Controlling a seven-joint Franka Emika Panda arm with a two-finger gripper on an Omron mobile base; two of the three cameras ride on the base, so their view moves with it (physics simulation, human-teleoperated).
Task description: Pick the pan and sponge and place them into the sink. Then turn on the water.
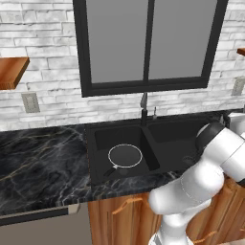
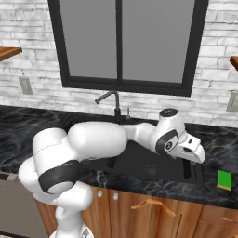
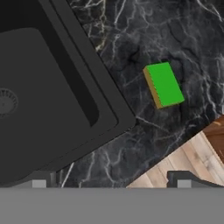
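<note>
A: Where's the end effector [image 3: 111,183]?

B: Above the right basin's outer rim of the sink [image 3: 109,109], jaws spread wide, nothing between them.

A: And the sponge [image 3: 163,85]?

B: Ahead of the fingertips on the black marble worktop [image 3: 175,39], beside the sink, green face up with a yellow edge showing, untouched.

A: The pan [image 1: 125,156]?

B: Well away from the end effector, lying flat in the far basin, near the faucet [image 1: 143,109].

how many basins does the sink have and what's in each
2. The left basin of the sink holds the pan. The right basin shows just its drain; the arm hides part of it.
</note>
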